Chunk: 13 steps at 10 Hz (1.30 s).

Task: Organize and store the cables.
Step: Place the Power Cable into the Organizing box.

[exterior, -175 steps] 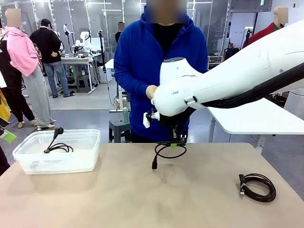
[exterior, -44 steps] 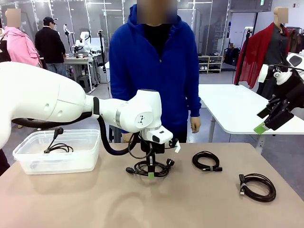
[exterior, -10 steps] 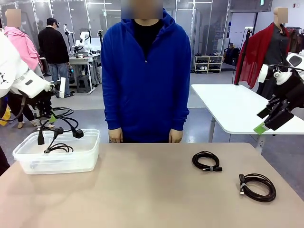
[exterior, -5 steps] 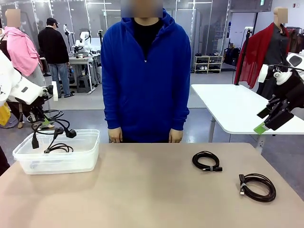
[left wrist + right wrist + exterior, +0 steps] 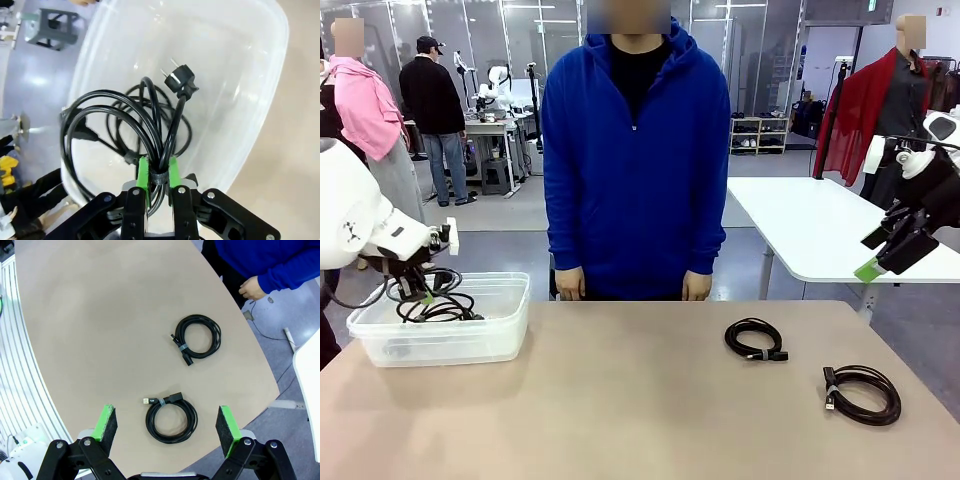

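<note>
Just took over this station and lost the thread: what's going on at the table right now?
The left gripper is shut on a coiled cable, holding it inside the clear bin above another coil lying there. The right gripper hangs open, raised at the right. A smaller coil and a larger coil lie on the table. The person stands at the far edge, hands down.

Left gripper [image 5: 423, 296] lowered, its held cable [image 5: 177, 81] now down inside the clear bin [image 5: 470, 346]

Two coiled cables [image 5: 755, 340] [image 5: 863, 393] are counted on the surface [image 5: 620, 410], further cable [image 5: 179, 82] at the one clear bin [image 5: 470, 345]; one person [image 5: 635, 160] is seen at the table.
</note>
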{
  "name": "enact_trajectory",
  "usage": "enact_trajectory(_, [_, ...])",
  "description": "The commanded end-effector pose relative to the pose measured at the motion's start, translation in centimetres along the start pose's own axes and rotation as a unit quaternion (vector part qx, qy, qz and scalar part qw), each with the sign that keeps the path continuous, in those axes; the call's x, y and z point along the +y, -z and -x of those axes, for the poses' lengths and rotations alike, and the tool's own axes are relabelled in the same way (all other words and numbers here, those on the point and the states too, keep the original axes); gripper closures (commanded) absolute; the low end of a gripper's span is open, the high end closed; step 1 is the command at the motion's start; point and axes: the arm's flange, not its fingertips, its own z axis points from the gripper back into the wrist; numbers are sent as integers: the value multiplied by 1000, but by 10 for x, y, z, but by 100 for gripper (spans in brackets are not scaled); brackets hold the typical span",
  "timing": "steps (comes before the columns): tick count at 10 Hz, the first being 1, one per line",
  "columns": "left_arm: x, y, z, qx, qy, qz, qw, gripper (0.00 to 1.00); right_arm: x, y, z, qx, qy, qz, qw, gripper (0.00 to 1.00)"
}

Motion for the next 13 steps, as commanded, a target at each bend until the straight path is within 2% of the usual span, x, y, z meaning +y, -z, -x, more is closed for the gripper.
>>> enact_trajectory(1, [-6,12,1,-8,-7,24,1000,82,0,0,1,1,0,0,1000,0])
enact_trajectory(5, [-21,38,12,-2,-2,70,998,82,0,0,1,1,0,0,1000,0])
enact_trajectory(9, [-19,33,20,4,-14,66,998,82,0,0,1,1,0,0,1000,0])
enact_trajectory(10, [-18,32,19,7,-23,65,998,65,0,0,1,1,0,0,1000,0])
enact_trajectory(13, [-11,17,22,4,-36,41,999,25,0,0,1,1,0,0,1000,0])
